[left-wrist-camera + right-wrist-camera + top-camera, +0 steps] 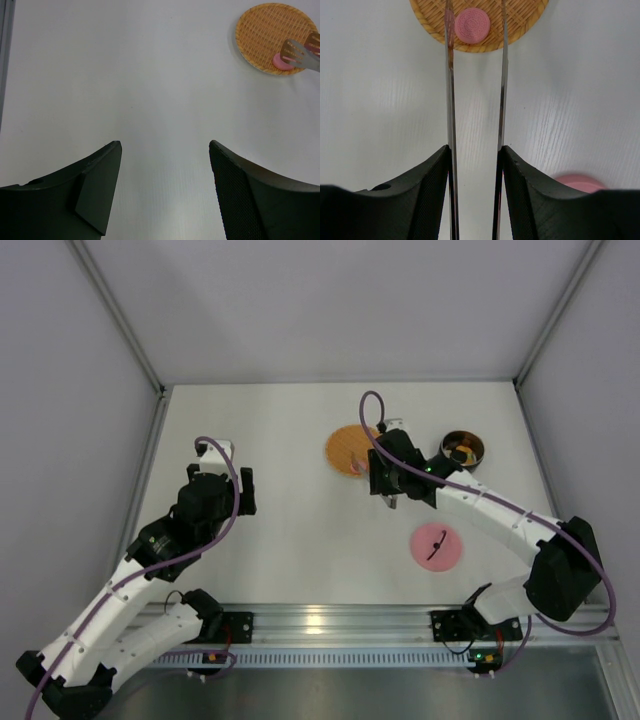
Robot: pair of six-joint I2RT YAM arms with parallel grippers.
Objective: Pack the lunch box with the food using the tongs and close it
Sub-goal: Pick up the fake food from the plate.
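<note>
My right gripper (475, 149) is shut on the silver tongs (449, 100), one finger pressing on each arm. The tongs reach over the near edge of the woven orange mat (520, 15), and a round pink piece of food (472, 25) lies on the mat between their tips. From above, that gripper (388, 483) sits just right of the mat (345, 445). The steel lunch box (462, 448) stands to the right with orange and dark food inside. My left gripper (165, 144) hangs open over bare table at the left (247, 492).
The pink disc lid (436, 545) lies flat near the front, below my right gripper, and shows at the right wrist view's lower right (580, 182). White walls enclose the table on three sides. The left wrist view also shows the mat (265, 30) and tong tips (300, 52).
</note>
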